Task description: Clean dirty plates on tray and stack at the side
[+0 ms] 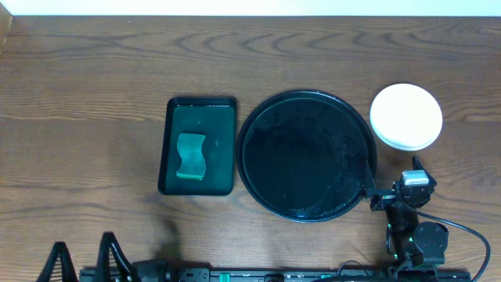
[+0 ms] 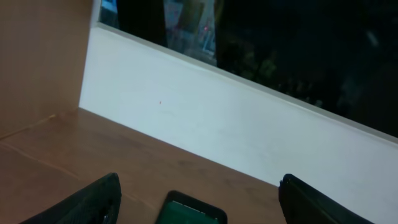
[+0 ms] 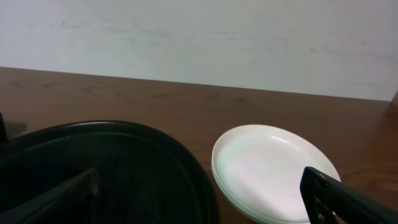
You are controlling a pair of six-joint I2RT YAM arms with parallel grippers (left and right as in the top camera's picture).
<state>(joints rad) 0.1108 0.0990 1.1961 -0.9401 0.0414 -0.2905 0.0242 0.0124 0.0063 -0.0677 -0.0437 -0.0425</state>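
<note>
Dark brown wood covers the table (image 1: 94,70) in the overhead view, with a pale wall (image 1: 250,6) along its far edge. At centre sits the tray (image 1: 307,94), round and glossy black, and I see no plate on it. The plates (image 1: 405,116) stand in one stack just off the tray's far right rim, white on top, apart from the rim by a sliver. Left of the tray, almost touching it, a green tray (image 1: 176,117) holds the sponge (image 1: 190,156). My right gripper (image 1: 399,186) hangs at the tray's near right rim, so the stack lies ahead of it, toward the wall. My left gripper (image 1: 82,262) sits well off to the tray's near left, making the right arm plainly the nearer.

From the left wrist, my left gripper (image 2: 199,179) has its fingers wide apart on nothing. The wall is ahead, and a corner of the green tray (image 2: 189,213) shows low between them.

From the right wrist, my right gripper (image 3: 200,173) is spread wide and empty. The tray (image 3: 112,162) fills the lower left, and the plates (image 3: 273,168) sit just right of its rim, ahead and a little right of my centre line. They lie flat, face up. Being round, they have no long axis, so any approach direction would serve. Pale edges show beneath the white one, but I cannot count them. I judge the stacking done.
</note>
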